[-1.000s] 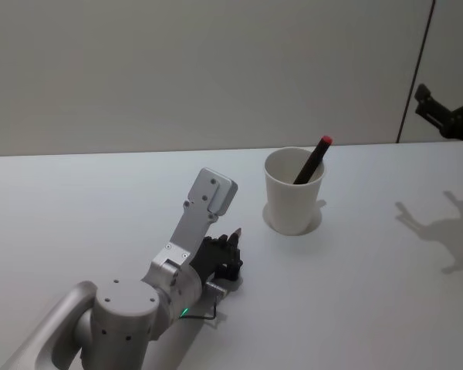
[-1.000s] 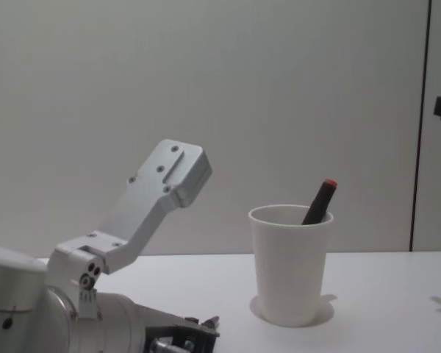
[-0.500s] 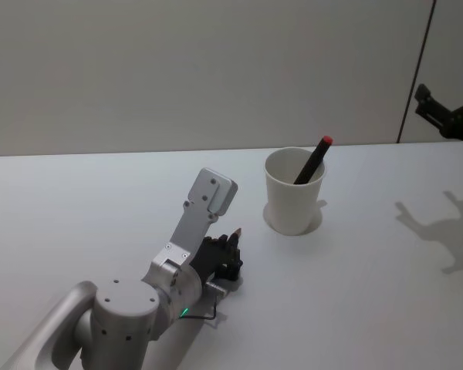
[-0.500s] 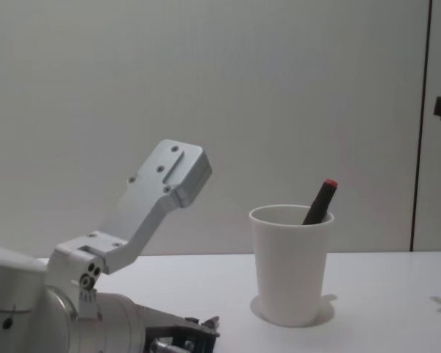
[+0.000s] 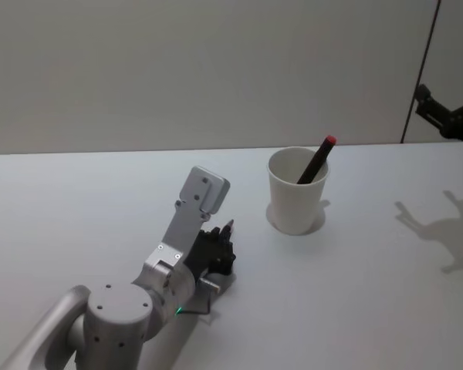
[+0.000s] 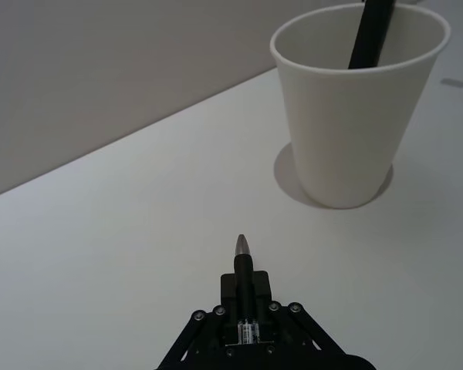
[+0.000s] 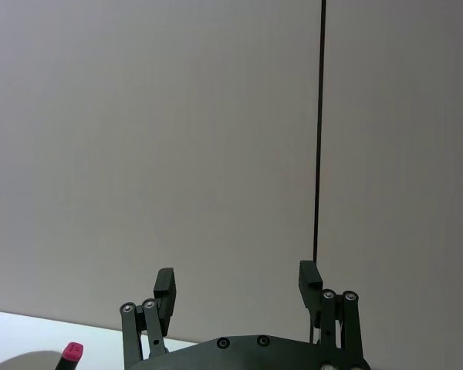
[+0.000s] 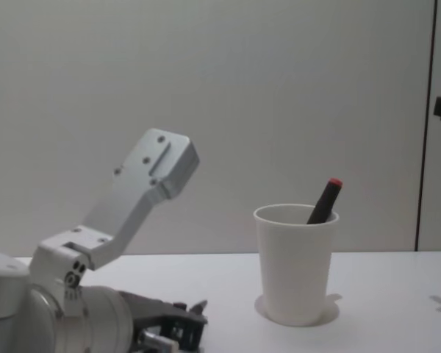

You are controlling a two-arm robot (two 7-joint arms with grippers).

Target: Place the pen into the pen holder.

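The pen holder (image 5: 297, 199) is a white paper cup standing upright on the table, also seen close in the left wrist view (image 6: 355, 123) and in the chest view (image 8: 295, 272). A black pen with a red end (image 5: 319, 158) leans inside it. My left gripper (image 5: 218, 248) lies low over the table to the cup's near left, shut on a dark pen (image 6: 241, 248) whose silver tip points toward the cup. My right gripper (image 7: 238, 279) hangs raised at the far right (image 5: 447, 116), open with nothing between its fingers.
The white table (image 5: 355, 293) is bare around the cup and stretches wide to the right. A plain wall rises behind its far edge. My left forearm (image 8: 125, 213) slants up over the near left of the table.
My left arm has shifted slightly to the left and back, the pen still in its gripper. The cup, the pen inside it and the right gripper stay as they were.
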